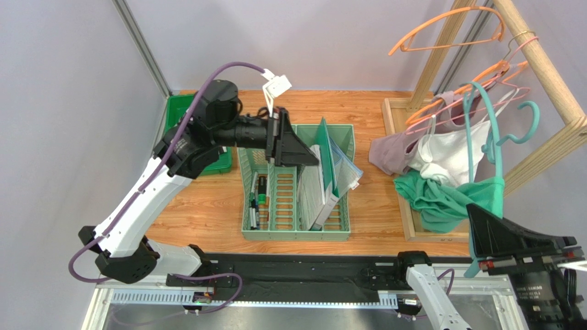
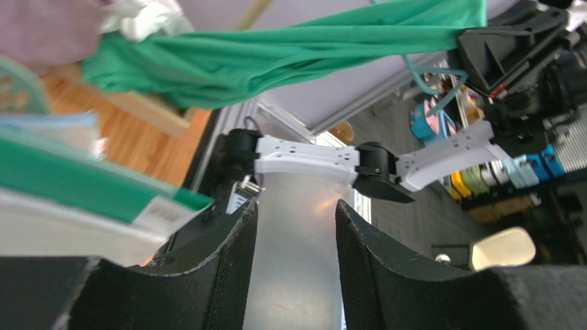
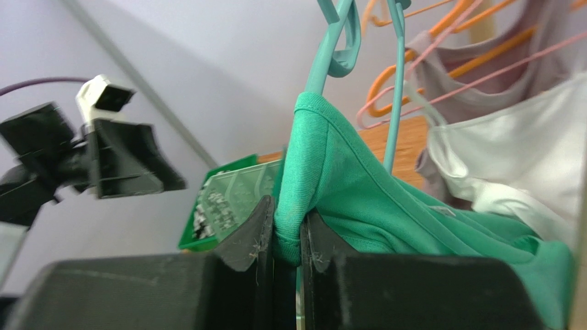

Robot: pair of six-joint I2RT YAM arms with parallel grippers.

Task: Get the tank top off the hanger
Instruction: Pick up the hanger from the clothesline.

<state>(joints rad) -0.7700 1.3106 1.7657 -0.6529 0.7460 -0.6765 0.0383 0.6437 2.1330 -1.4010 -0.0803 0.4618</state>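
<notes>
On the left, I see plain grey walls (image 1: 69, 103) meeting at a metal post (image 1: 141, 45), and below them a wooden table (image 1: 207, 206) with a green bin (image 1: 180, 110) in its far left corner. My left pincer (image 1: 306, 157) hangs over the middle of the table, above a pale green basket (image 1: 296, 235). Its jaws stand partly apart with nothing between them. The basket holds pens (image 1: 258, 199) on its left side and books (image 1: 331, 172) leaning on its right. A black strip (image 1: 310, 265) runs along the near edge of the table.

Further right stands a wooden rack (image 1: 544, 69) with orange hangers (image 1: 448, 31) on its bar. A mauve top (image 1: 389, 151) and a white top (image 1: 451, 148) hang low from it. The green tank top (image 1: 441, 196) hangs in the air over the rack's base, near the table's right edge, and one strap stretches up to my right pincer (image 1: 477, 212). That pincer is closed tight on a fold of the green cloth. The teal hanger (image 1: 482, 110) rises just behind the pinched fold.
</notes>
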